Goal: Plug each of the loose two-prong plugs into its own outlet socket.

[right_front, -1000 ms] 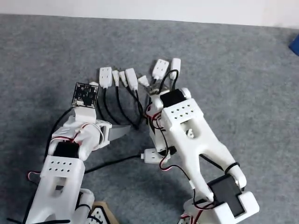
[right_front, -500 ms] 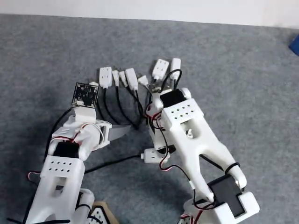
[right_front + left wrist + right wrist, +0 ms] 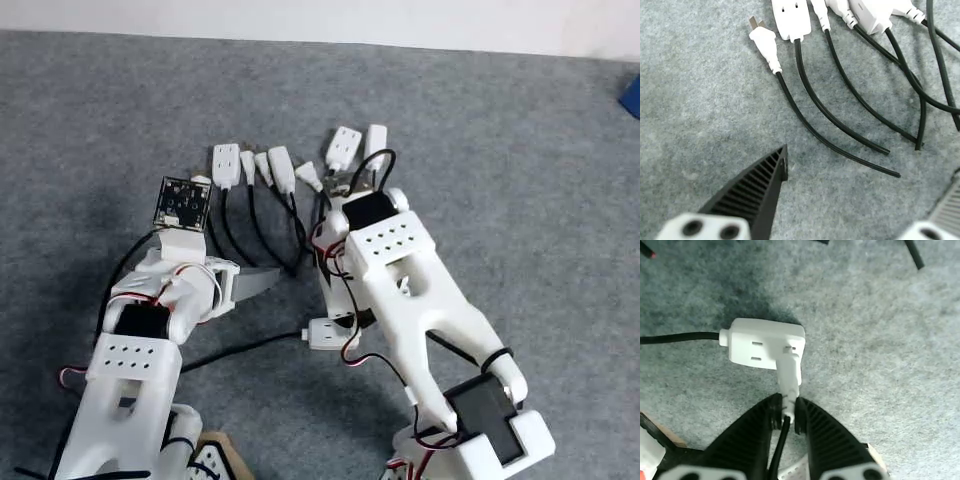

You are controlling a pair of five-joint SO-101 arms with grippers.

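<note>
Two-prong plug pinched in right hand at outlet socket, left hand spread wide, black cords nearby

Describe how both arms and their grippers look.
The left arm and right arm have white plastic shells with hole patterns, black motors and thin red, black and white wires. The left gripper and right gripper have black ribbed fingers.

Overhead camera, two close wrist cameras
</note>
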